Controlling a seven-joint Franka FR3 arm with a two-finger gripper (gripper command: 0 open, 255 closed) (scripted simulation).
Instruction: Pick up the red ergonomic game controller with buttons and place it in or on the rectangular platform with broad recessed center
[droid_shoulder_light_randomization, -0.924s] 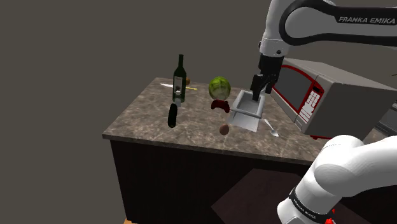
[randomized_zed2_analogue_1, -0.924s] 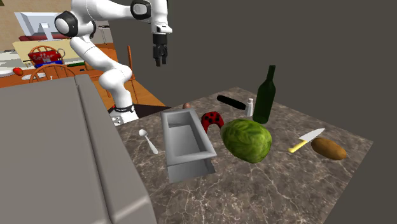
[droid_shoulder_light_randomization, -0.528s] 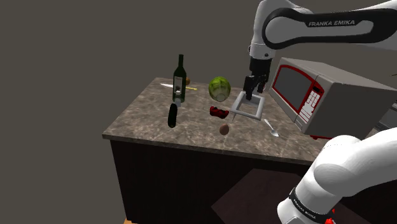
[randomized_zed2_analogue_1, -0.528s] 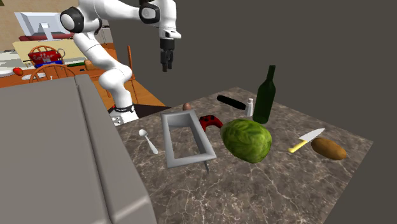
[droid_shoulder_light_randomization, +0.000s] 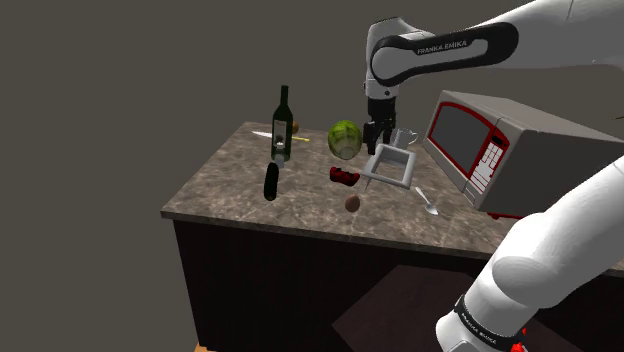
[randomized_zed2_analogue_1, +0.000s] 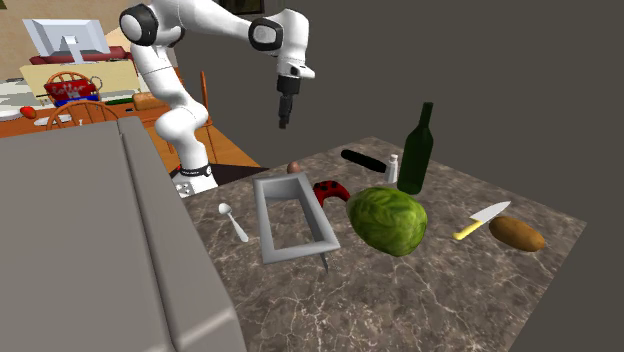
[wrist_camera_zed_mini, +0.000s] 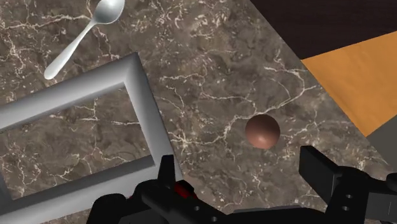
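Your gripper (wrist_camera_zed_mini: 239, 160) hangs high with its fingers (wrist_camera_zed_mini: 319, 170) wide apart and nothing in them, which I judge suits a descent from above. The red controller (randomized_zed2_analogue_1: 333, 190) lies on the counter (randomized_zed2_analogue_1: 420, 290) at the middle of the frame, just beside the long wall of the grey platform (randomized_zed2_analogue_1: 298, 251) (a little red shows by one finger). Room is tight: that wall on one side, the cabbage (randomized_zed2_analogue_1: 388, 220) near on the other. The brown ball (wrist_camera_zed_mini: 263, 131) lies apart, toward the counter's edge.
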